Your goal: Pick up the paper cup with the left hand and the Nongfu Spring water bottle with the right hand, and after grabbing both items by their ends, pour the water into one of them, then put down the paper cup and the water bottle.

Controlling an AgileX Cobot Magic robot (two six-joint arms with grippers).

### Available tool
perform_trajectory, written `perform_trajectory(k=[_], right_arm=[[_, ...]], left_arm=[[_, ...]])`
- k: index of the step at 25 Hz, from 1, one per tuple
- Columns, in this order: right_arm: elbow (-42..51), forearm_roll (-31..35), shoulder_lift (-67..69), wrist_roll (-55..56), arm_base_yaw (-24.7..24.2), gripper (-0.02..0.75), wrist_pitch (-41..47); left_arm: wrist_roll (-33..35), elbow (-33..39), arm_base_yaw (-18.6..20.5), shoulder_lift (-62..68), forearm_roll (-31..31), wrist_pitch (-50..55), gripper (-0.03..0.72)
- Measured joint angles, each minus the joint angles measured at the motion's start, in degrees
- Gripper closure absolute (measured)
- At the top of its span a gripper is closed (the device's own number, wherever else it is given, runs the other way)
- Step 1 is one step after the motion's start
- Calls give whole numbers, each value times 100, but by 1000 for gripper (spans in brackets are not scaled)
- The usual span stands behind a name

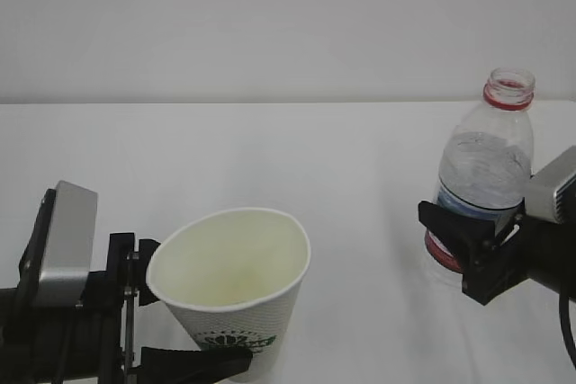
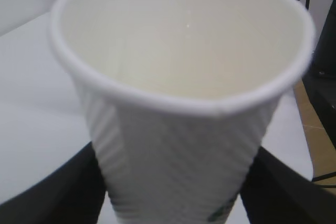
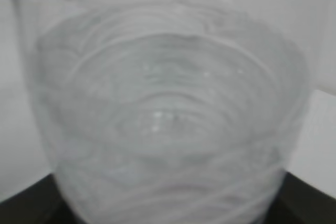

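I have the paper cup (image 1: 236,285) clamped low on its body in my left hand (image 1: 171,348), one finger on each side near the base. That leaves the mouth free to take the pour. The squeeze shows: the rim is pressed out of round into a blunt, pinched shape in my left wrist view, where the dark fingers (image 2: 68,192) flank the ribbed wall. The cup sits at about seven o'clock in the exterior view, low and close. Its long axis is tipped: the mouth leans toward eleven o'clock, away from the bottle, so I can see well into the cream inside, which looks dry.

My right hand (image 1: 472,245) is closed on the water bottle (image 1: 486,182) around the red label band, well below the neck, so the open mouth with its red ring stays clear for pouring. The bottle stands at about three o'clock, well apart from the cup. Its long axis is tipped, neck toward one. I judge it lifted off the white table (image 1: 297,159), but cannot be sure. Water (image 1: 486,164) fills it up to the shoulder.
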Motion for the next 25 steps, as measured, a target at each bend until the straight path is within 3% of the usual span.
perform_trajectory(k=[15,25], right_arm=[[-263,-488,0,152,40,233,0],[-993,-639,0,175,751,232,238]], left_arm=[[0,0,0,0,191,0,143],[0,0,0,0,221,0,144]])
